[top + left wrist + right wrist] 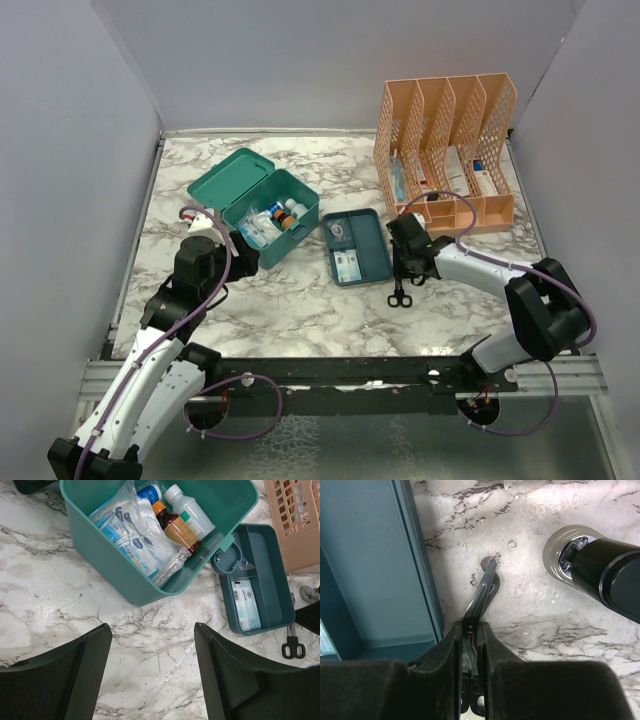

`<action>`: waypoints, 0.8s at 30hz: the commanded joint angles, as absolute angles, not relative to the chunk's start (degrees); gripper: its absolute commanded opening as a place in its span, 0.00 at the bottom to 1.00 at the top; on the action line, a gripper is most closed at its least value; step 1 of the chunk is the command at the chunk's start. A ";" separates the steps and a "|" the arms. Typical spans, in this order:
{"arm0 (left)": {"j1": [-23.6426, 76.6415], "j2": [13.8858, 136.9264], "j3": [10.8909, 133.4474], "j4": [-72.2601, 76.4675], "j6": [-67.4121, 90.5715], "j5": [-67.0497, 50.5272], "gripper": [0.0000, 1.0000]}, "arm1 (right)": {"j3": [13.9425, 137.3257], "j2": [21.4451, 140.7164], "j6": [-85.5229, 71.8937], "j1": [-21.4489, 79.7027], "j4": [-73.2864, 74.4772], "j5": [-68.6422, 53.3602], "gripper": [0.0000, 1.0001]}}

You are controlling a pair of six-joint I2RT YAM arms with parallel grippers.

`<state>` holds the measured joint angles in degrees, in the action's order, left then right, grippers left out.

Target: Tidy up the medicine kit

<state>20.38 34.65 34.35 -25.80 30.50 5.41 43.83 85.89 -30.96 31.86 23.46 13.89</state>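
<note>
The teal medicine kit [232,177] stands open at the left centre, with bottles [192,510] and sealed packets [135,540] inside. Its divided insert tray [368,240] lies on the marble to the right of it and holds a flat packet [245,605]. Black scissors [400,294] lie just right of the tray. My right gripper [470,630] is shut on them near the pivot, and the blades [485,587] point out along the tray's wall [415,565]. In front of the kit, my left gripper [152,635] hangs open over bare marble with nothing between its fingers.
A peach lattice file organizer [445,150] with boxes and tubes stands at the back right. A black cylinder with a silvery end [590,565] lies on the marble right of the scissors. Grey walls close in the table on three sides.
</note>
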 commanded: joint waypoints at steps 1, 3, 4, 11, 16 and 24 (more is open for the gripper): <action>20.37 33.95 34.19 -25.30 30.77 5.93 0.70 | 43.15 81.98 -30.15 31.63 24.74 15.36 0.09; 20.35 33.95 34.19 -25.30 30.72 5.89 0.70 | 42.47 80.11 -29.93 31.63 24.78 15.53 0.08; 20.39 33.94 34.19 -25.29 30.76 5.89 0.70 | 42.17 79.07 -29.78 31.64 24.74 15.43 0.08; 20.33 34.10 34.19 -25.31 30.77 5.76 0.70 | 39.33 72.04 -28.17 31.64 21.77 13.96 0.08; 20.35 34.02 34.19 -25.26 30.76 5.72 0.70 | 39.69 69.57 -27.12 31.64 19.71 10.20 0.06; 20.38 34.08 34.19 -25.25 30.78 5.54 0.70 | 45.44 72.43 -23.33 31.64 15.59 -0.65 0.05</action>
